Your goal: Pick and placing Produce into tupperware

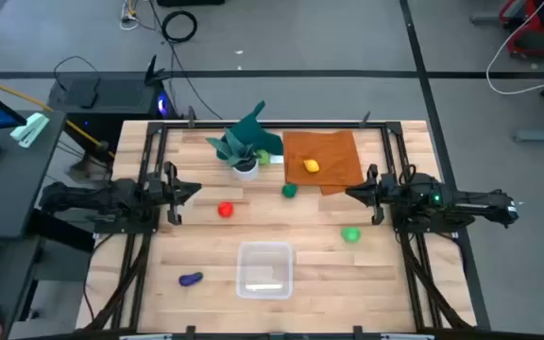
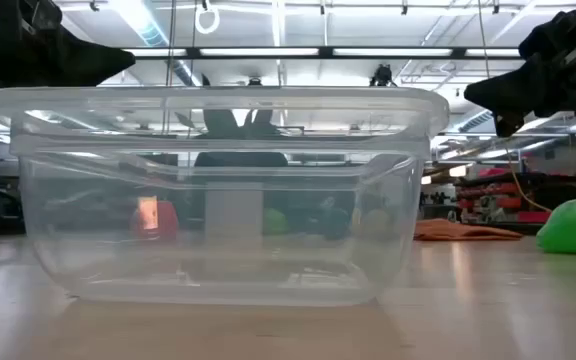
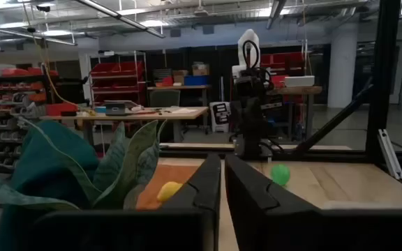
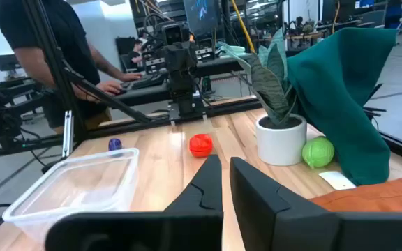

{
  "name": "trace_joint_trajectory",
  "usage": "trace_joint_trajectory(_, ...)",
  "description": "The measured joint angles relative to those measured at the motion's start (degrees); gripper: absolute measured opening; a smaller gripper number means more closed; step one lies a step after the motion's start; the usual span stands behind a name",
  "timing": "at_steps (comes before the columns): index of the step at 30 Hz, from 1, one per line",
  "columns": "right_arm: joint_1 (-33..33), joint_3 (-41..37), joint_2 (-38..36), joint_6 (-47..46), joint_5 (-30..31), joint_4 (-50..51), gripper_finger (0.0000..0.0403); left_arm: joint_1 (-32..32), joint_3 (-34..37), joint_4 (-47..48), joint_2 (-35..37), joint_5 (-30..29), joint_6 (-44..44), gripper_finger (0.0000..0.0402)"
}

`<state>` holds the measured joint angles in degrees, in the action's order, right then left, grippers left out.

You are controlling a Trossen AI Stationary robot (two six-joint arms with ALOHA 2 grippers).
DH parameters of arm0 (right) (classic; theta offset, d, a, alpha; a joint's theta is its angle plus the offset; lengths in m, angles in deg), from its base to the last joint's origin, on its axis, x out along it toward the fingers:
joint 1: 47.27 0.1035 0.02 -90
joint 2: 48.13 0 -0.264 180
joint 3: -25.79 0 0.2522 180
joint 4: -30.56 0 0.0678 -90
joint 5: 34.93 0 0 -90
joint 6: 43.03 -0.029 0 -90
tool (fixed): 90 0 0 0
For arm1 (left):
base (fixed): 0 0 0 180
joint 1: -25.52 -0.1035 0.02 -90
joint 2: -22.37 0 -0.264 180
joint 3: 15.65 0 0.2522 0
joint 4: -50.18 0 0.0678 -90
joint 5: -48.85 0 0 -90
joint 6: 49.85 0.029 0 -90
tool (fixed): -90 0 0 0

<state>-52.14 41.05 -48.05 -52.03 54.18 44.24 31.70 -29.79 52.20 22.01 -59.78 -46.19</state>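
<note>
Both tools were shut and empty: the left tool [image 1: 179, 192] and right tool [image 1: 359, 192] hung at opposite worktop [image 1: 385, 283] edges. The tupperware [image 1: 264, 269] sat empty near the front. All produce lay outside it, so nothing seemed started.

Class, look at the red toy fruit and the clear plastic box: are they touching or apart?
Apart. The high view shows the red fruit lying on bare wood well clear of the clear box; the right wrist view shows the same gap.
</note>
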Motion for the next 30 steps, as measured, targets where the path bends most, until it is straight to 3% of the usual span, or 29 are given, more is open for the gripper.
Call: trace_joint_trajectory(30, -0.01, 0.01, -0.01, 0.00, -0.02, 0.01, 0.0000, 0.00, 0.01, 0.00, -0.02, 0.00, 0.00, 0.0035)
